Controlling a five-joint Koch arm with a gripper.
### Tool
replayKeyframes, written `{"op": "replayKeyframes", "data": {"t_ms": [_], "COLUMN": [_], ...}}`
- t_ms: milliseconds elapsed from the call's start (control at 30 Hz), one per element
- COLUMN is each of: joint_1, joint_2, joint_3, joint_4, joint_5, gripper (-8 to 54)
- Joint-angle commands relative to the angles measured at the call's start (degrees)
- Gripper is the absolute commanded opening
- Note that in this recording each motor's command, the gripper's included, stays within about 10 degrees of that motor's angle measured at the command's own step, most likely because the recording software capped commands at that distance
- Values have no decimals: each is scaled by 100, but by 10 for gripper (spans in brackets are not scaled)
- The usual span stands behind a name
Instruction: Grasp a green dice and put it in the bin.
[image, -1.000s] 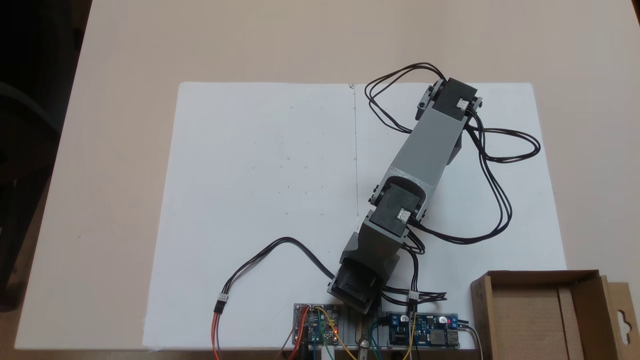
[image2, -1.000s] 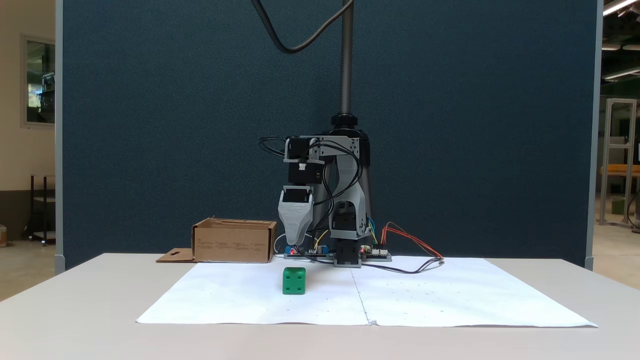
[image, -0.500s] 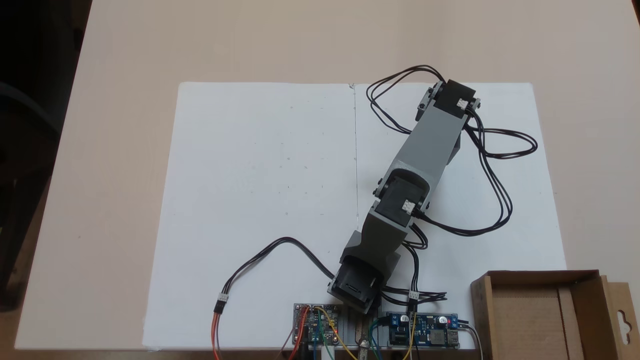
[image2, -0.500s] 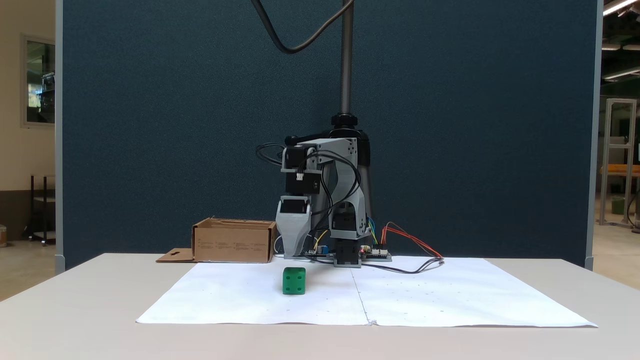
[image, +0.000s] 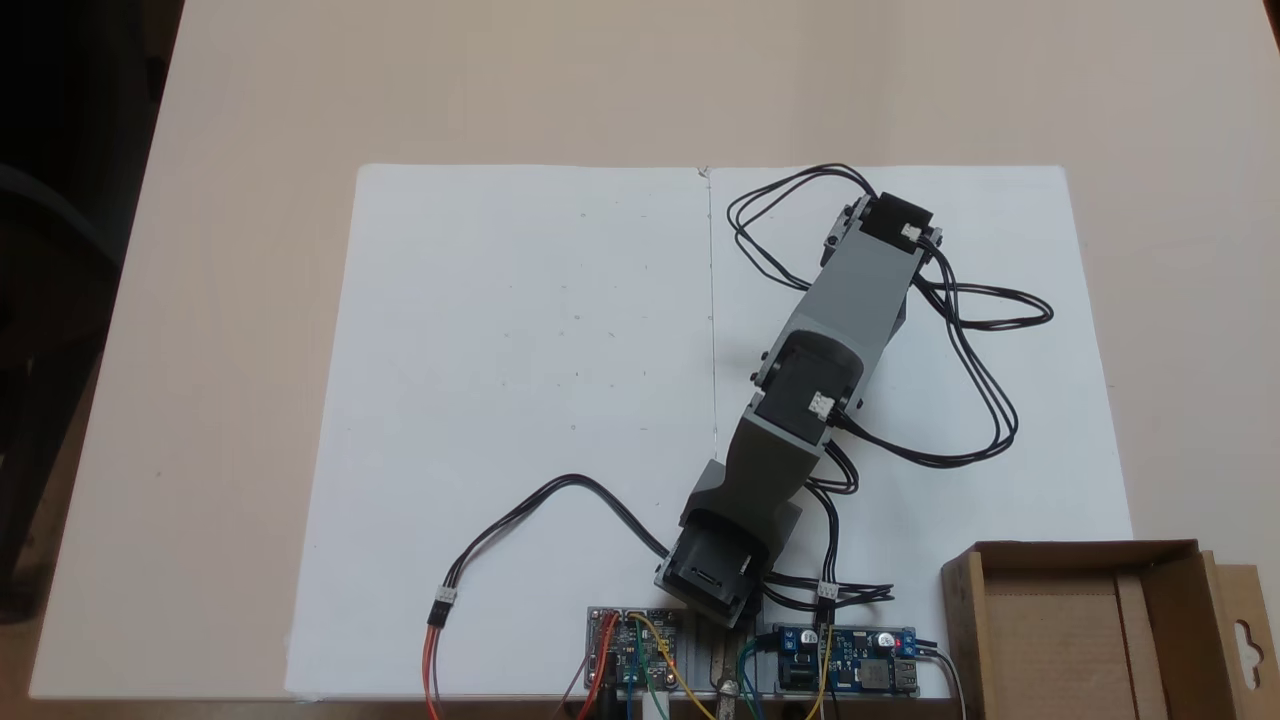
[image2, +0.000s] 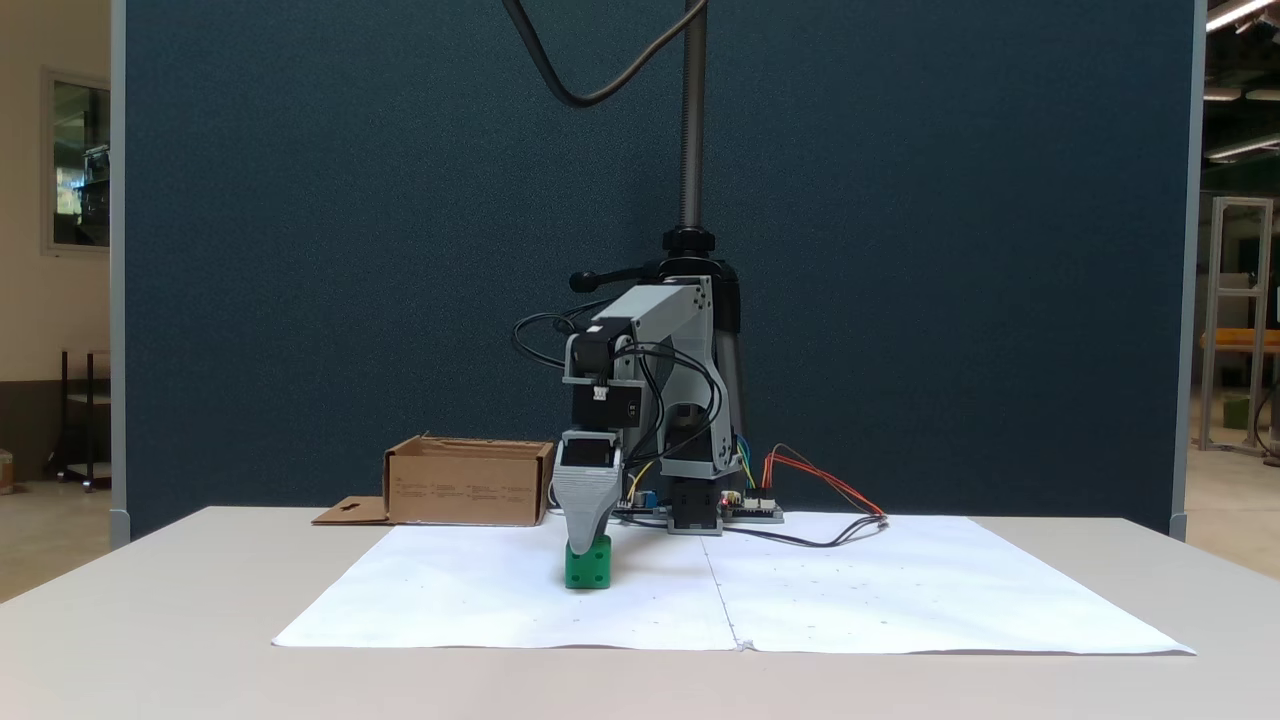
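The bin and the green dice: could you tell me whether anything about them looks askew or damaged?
Nothing stands out. The bin sits upright and the green dice rests flat on the paper beneath the gripper.

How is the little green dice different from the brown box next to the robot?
The green dice is a small, bright green, closed cube; the bin is a much bigger brown cardboard box, open on top. The green dice has dark pips on its face, while the bin has plain walls and a flap with a cutout. The green dice sits on the white paper under the gripper; the bin stands partly on the paper's corner. Both rest on the table.
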Motion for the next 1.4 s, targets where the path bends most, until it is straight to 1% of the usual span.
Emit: {"op": "replayKeyframes", "data": {"t_ms": [0,300,400,500,667,833,900,967,1200,1367], "joint_1": [53,62,62,62,53,53,35,0,-26,-18], "joint_2": [26,-185,-193,-193,-193,-202,-211,-211,-202,-149], "joint_3": [-97,-62,-53,-35,62,229,229,246,264,9], "joint_4": [-105,-272,-290,-360,-475,-562,-598,-633,-527,-97], "joint_5": [-439,-439,-439,-439,-448,-439,-439,-439,-281,88], "gripper": [421,417,378,305,217,214,129,121,121,121]}}
